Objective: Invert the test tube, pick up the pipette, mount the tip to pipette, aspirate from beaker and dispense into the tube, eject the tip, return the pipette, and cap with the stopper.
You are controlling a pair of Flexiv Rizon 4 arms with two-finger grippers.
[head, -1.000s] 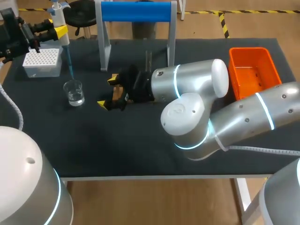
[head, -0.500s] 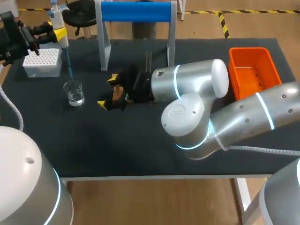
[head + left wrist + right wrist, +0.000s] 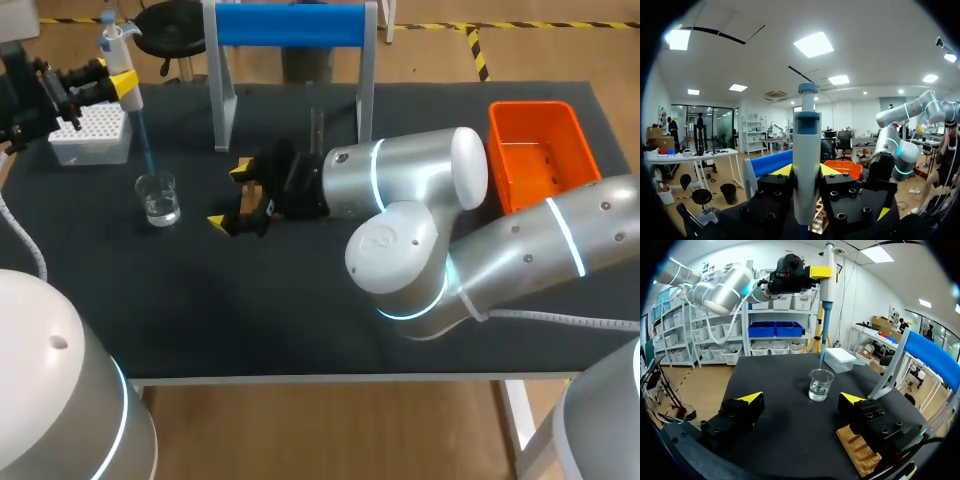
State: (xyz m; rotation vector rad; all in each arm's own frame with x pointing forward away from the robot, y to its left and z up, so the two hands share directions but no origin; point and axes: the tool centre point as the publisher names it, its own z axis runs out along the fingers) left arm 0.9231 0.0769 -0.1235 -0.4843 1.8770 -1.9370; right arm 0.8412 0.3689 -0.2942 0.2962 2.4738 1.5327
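My left gripper [image 3: 112, 72] is shut on the white-and-blue pipette [image 3: 120, 50], held upright at the table's far left. Its blue tip [image 3: 146, 140] ends just above the glass beaker [image 3: 158, 197], which holds a little clear liquid. In the left wrist view the pipette [image 3: 806, 160] stands between the fingers of my left gripper [image 3: 807, 187]. My right gripper [image 3: 238, 196] stands open mid-table, low over a wooden rack [image 3: 857, 450]. Ahead of my right gripper [image 3: 801, 400] are the beaker [image 3: 820, 385] and the pipette [image 3: 827, 280]. A thin test tube [image 3: 316, 125] stands upright behind my right arm.
A white tip box [image 3: 92, 133] sits at the far left, behind the beaker. A blue-topped stand [image 3: 290, 25] rises at the back middle. An orange bin [image 3: 540, 150] is at the back right. My right arm spans the table's right half.
My left arm has drawn the pipette slightly left and away, lowering its tip a little over the beaker. My right arm has not moved.
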